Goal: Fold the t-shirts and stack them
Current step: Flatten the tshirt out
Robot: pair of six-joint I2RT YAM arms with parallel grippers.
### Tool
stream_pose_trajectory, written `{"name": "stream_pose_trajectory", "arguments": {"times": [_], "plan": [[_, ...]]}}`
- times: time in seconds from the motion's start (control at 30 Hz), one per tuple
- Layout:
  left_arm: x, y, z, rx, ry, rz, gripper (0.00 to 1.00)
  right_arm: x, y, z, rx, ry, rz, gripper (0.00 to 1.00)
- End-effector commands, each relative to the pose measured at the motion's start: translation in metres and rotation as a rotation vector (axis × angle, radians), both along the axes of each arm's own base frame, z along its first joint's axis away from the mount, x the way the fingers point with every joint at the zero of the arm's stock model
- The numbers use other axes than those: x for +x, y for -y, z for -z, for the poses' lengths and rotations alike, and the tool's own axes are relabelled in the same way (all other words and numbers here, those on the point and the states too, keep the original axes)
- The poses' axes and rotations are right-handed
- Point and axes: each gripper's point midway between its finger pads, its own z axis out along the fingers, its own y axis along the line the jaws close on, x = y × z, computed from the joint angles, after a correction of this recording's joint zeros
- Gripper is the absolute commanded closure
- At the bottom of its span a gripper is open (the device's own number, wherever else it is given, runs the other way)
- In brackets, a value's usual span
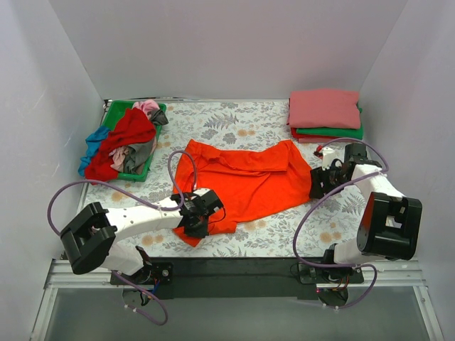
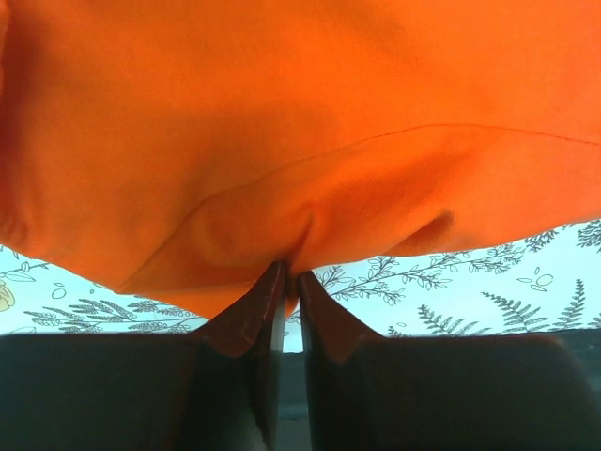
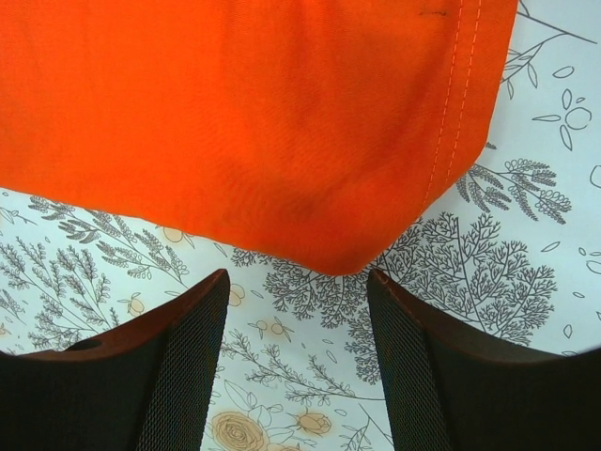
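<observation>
Flattening step: orange-red t-shirt (image 2: 282,122) edge pinched by left gripper (image 2: 290,272); right gripper (image 3: 299,282) jaws wide, empty; corner grasp required next.

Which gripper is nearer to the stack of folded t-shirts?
Right. The right gripper sits just in front of the stack, by the edge of the orange shirt; the left gripper pinches that shirt's opposite end.

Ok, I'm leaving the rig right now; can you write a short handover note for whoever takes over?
Left gripper: jaws shut on the near-left edge of the orange-red t-shirt.
Right gripper: open, just short of the shirt's corner, holding nothing.
The shirt lies spread, unfolded, mid-table.
Done: folded stack at the far right.
Left: fold and stack this shirt, then the heap in the green tray.
</observation>
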Motion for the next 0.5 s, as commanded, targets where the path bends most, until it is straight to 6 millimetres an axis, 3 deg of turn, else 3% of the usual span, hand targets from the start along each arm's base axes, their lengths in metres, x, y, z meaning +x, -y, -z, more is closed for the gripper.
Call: {"name": "stream_pose_trajectory", "arguments": {"times": [0.0,0.17,0.47], "plan": [[0.012,0.008,-0.012,-0.028,0.06,0.005,0.94,0.018,0.002,-0.011,0.006,0.049,0.0,0.33],[0.022,0.014,-0.04,-0.089,0.137,0.006,1.0,0.024,0.004,-0.009,0.002,0.043,0.025,0.34],[0.022,0.023,-0.062,-0.172,0.163,0.027,1.0,0.039,0.019,0.01,-0.057,-0.007,0.095,0.43]]}}
